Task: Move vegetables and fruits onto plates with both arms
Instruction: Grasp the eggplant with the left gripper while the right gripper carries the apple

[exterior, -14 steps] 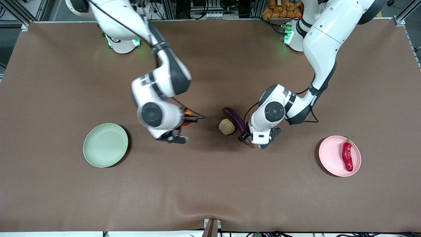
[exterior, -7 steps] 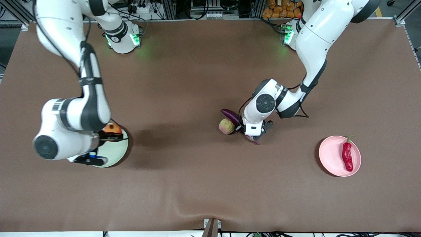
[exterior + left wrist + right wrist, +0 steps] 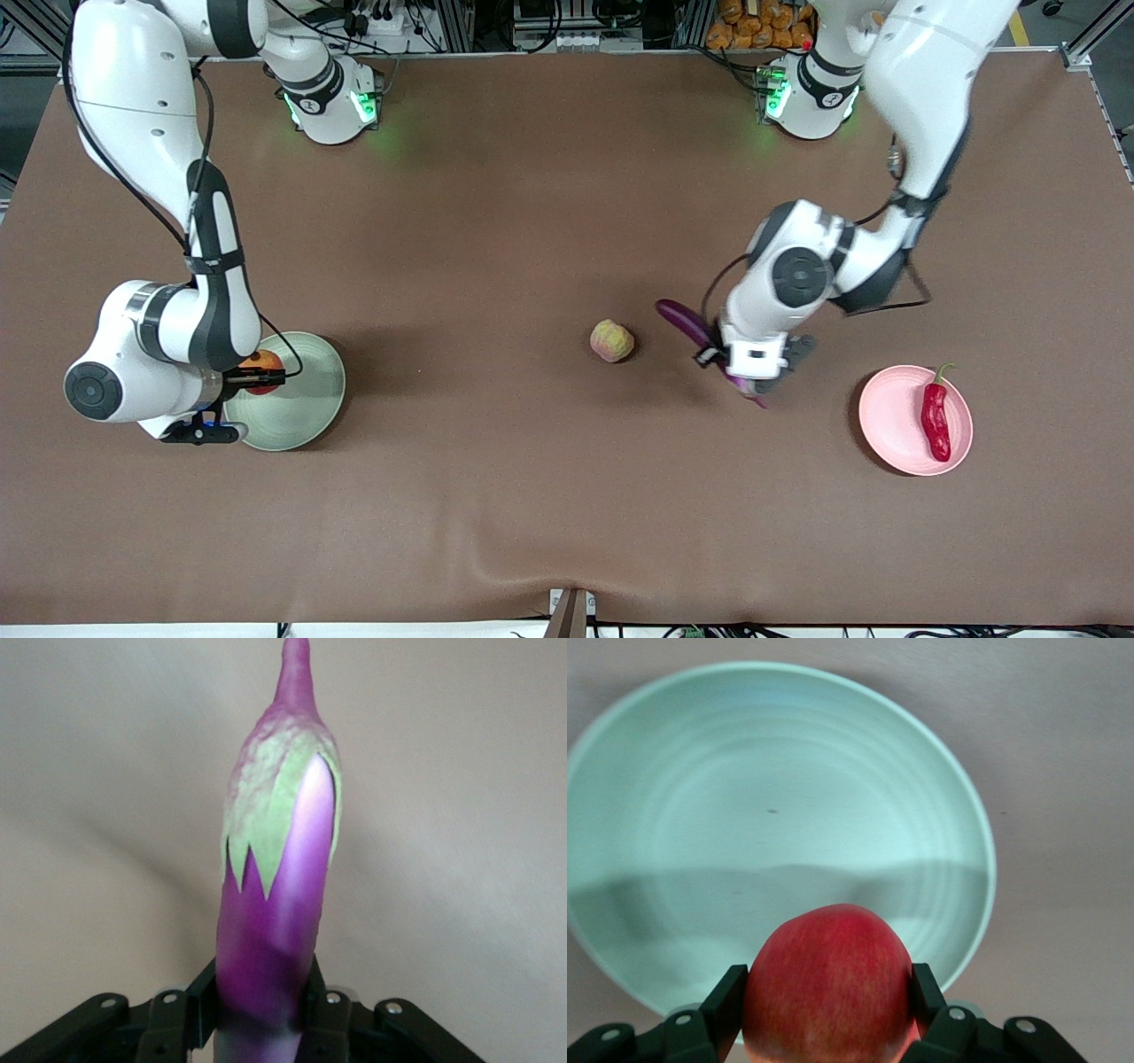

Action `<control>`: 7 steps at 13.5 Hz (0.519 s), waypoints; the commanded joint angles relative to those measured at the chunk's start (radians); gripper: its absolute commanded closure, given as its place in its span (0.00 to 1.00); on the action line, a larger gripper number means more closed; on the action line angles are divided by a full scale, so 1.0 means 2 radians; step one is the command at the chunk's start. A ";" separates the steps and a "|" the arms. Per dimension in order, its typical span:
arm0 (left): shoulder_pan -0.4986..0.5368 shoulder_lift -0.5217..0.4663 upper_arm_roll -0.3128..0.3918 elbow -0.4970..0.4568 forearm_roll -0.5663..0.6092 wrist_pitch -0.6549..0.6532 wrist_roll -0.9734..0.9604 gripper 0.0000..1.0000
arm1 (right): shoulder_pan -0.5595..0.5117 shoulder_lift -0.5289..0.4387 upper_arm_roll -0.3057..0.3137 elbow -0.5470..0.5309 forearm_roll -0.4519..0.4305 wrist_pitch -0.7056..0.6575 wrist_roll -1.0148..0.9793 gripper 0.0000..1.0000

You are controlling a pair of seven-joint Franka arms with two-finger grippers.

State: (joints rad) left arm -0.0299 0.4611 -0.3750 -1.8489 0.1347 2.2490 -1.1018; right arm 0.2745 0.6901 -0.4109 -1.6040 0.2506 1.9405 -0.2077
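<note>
Since a second ago your left gripper [image 3: 742, 377] has lifted the clamped eggplant [image 3: 680, 319] toward three o'clock, your right gripper [image 3: 232, 390] grips the red fruit [image 3: 262, 368] over the green plate [image 3: 310, 416]; release high and it rolls off.

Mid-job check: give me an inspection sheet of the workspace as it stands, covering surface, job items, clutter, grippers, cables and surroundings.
Surface: brown table cover, straight at the edge nearest the front camera.
Job's things: red chili pepper lies on the pink plate; yellowish-pink fruit sits on the cover mid-table; green plate holds nothing.
Clutter: nothing seen.
Grippers: left gripper is shut on the eggplant, over the cover between fruit and pink plate; right gripper is shut on the red fruit, over the green plate.
Cables: black cables run along both arms.
Surroundings: frame posts and orange items by the bases.
</note>
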 commanded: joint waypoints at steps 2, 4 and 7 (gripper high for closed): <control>0.085 -0.010 -0.003 -0.009 0.009 -0.014 0.145 1.00 | -0.013 -0.012 0.010 -0.008 -0.003 0.002 -0.016 0.00; 0.129 -0.003 -0.002 -0.001 0.009 -0.014 0.232 1.00 | -0.008 -0.014 0.010 -0.006 -0.003 -0.005 -0.013 0.00; 0.183 0.009 0.000 0.015 0.009 -0.015 0.391 1.00 | -0.002 -0.019 0.013 0.042 0.005 -0.093 -0.009 0.00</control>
State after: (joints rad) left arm 0.2875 0.4598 -0.3629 -1.8526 0.1352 2.2233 -0.4693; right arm 0.2686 0.6814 -0.3975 -1.5802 0.2529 1.8697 -0.2248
